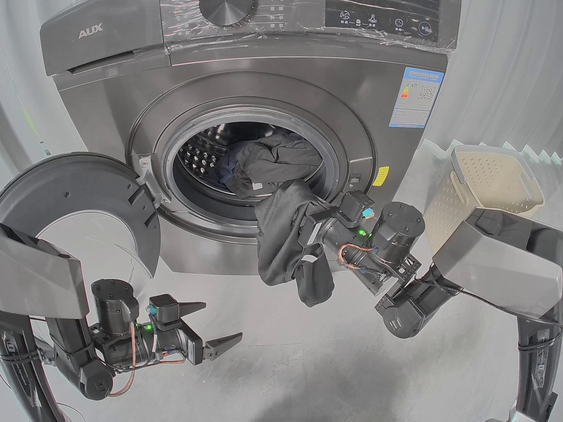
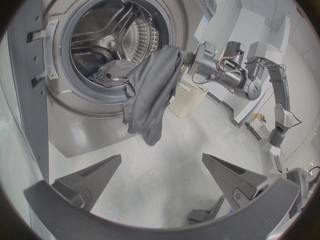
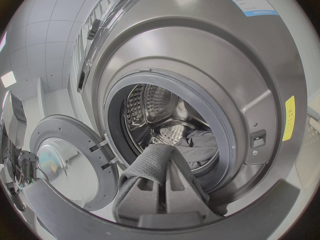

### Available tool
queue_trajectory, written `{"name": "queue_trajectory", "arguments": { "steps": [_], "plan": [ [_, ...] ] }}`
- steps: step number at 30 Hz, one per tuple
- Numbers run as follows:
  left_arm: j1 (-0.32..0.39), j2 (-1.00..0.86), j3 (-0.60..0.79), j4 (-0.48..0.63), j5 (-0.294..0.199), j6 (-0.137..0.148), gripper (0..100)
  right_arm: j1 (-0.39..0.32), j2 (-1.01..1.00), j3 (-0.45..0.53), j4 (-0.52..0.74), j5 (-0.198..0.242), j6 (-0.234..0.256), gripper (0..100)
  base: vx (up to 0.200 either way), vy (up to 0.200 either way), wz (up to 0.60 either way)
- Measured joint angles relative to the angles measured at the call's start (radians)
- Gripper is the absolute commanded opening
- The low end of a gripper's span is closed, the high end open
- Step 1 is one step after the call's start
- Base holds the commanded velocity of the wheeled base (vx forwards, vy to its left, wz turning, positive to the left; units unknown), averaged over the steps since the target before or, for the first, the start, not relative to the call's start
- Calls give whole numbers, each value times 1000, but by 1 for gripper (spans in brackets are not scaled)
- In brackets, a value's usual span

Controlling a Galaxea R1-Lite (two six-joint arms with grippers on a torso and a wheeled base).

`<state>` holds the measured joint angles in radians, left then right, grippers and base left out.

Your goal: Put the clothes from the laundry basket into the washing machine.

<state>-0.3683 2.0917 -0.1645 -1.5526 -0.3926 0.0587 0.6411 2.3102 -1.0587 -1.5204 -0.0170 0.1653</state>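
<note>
**Right gripper holding a grey garment at the mouth of the washing machine**

The washing machine (image 1: 252, 83) is standing with its round door (image 1: 76, 200) swung fully open to its left side. Inside the drum, a heap of dark clothes (image 1: 272, 162) is lying on the bottom, close behind the rim of the opening.

The right gripper (image 1: 308, 238) is staying just in front of the washing machine, at the lower right part of the opening. Its jaws are clamped on a grey garment (image 1: 281, 235). The top of this garment is rising to the rim of the opening, and the rest is hanging down freely in front of the washing machine's front panel, above the floor (image 1: 305, 370). It is not possible to tell whether the garment is touching the clothes in the drum. In the right wrist view, the cloth is lying folded over the two fingers (image 3: 180, 190) and is partly covering them.

The left gripper (image 1: 223, 320) is hovering low in front of the washing machine, below the open door and well apart from the garment. Its jaws are standing wide apart and are holding nothing.

The laundry basket (image 1: 492, 183), cream in colour with small holes in its walls, is standing on the floor just beside the washing machine, on its right side.
</note>
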Motion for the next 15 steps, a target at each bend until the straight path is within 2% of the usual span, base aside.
{"name": "queue_trajectory", "arguments": {
  "steps": [3,7,15],
  "plan": [
    [-3,16,-7,0,1,5,100,7,-1,5,-3,0,1,0,0,0,0],
    [-11,21,-51,0,5,-3,100,21,-7,13,-5,-1,1,0,0,0,0],
    [-44,22,-181,0,13,-47,100,48,-17,18,2,0,-1,0,0,0,0]
  ]
}}
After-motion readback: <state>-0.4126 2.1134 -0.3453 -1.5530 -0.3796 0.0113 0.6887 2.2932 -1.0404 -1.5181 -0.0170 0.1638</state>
